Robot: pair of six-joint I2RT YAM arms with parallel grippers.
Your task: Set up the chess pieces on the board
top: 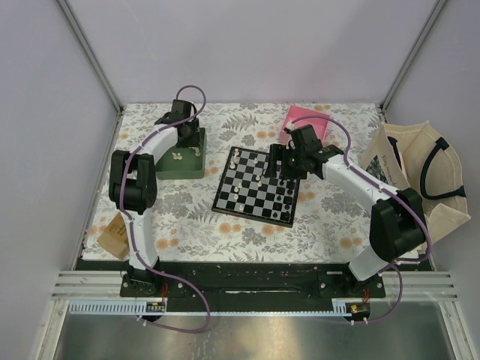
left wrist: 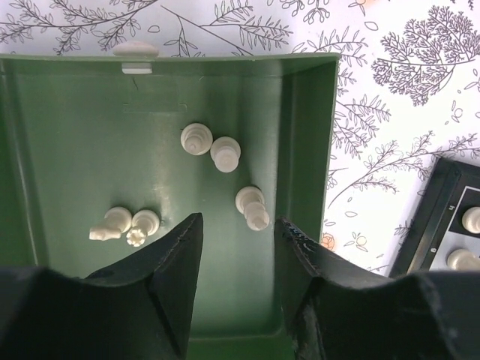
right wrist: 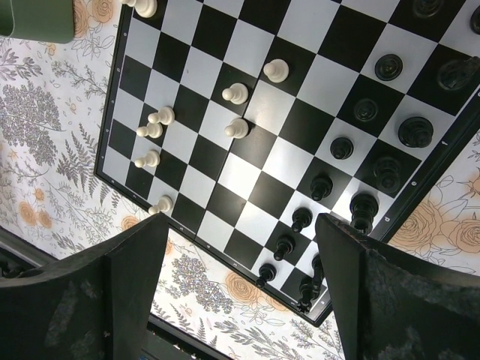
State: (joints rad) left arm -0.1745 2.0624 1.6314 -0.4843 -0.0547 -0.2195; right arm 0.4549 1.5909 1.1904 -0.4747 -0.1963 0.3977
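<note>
Cream chess pieces [right wrist: 235, 93] stood on the left side of the board [top: 253, 196], and a few stood nearer its middle. Black chess pieces [right wrist: 341, 147] stood along the right side. The board lay flat in the middle of the table [top: 225, 234].

The right gripper [right wrist: 241, 225] hung over the board. Its fingers were spread wide and held nothing.

More cream pieces [left wrist: 225, 152] were in a green tray [left wrist: 75, 150] just left of the board. All of them stood up. The left gripper [left wrist: 238, 229] hung over this tray. Its fingers were apart, with nothing between them.

A pink box [top: 304, 124] lay behind the right end of the board. A cloth bag [top: 409, 176] sat at the right edge of the table.
</note>
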